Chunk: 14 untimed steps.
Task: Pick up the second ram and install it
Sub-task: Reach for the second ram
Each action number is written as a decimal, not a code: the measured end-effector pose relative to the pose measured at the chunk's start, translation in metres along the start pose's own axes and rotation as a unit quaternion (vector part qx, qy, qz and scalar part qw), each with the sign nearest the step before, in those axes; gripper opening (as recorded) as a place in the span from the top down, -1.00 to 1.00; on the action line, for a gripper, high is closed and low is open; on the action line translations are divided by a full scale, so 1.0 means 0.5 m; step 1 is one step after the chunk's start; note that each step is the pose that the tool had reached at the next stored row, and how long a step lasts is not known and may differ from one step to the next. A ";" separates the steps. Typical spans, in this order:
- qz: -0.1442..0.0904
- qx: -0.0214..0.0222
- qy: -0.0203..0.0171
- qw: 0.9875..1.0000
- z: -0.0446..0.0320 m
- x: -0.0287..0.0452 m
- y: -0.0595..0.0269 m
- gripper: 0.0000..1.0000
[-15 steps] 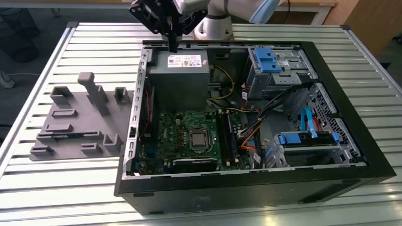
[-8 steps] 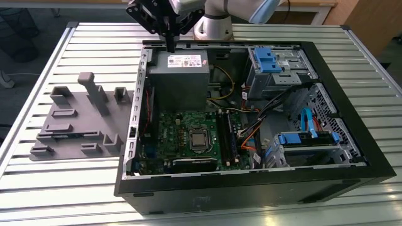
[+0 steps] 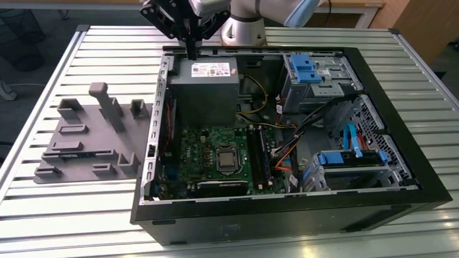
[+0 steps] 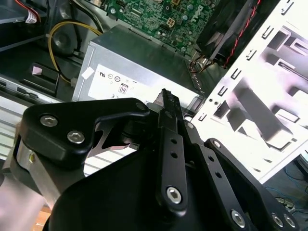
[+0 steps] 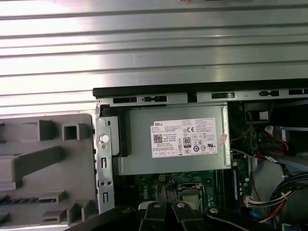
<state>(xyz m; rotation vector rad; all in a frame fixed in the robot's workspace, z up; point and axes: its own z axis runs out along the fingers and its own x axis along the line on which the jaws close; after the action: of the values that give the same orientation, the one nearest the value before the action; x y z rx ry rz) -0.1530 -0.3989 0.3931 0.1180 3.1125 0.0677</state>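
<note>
The second ram [image 3: 72,155] is a thin dark-blue strip lying in a slot of the grey holder block [image 3: 54,137] on the exterior view's left, outside the computer case. In the first wrist view the ram [image 5: 19,198] shows as a blue strip in the same holder [image 5: 48,159]. My gripper [image 3: 192,54] hangs shut, with nothing held, over the far edge of the grey power supply [image 3: 203,80], well away from the ram. The second wrist view has the fingertips [image 4: 167,96] pressed together above the power supply [image 4: 139,67]. The green motherboard [image 3: 208,153] lies open below.
The black open case [image 3: 287,209] stands on a slatted metal table [image 3: 86,43]. Drive bays with light-blue clips [image 3: 305,67] and cables fill the case's side on the exterior view's right. Tall grey posts [image 3: 107,105] rise from the holder.
</note>
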 end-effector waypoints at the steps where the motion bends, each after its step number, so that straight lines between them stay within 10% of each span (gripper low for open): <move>1: 0.000 0.000 0.000 1.000 0.000 0.001 0.000 0.79; 14: 0.000 0.000 0.000 1.000 0.000 0.014 -0.001 0.79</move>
<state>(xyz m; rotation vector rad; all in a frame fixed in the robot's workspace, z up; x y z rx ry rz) -0.1600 -0.3989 0.3930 0.1179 3.1125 0.0677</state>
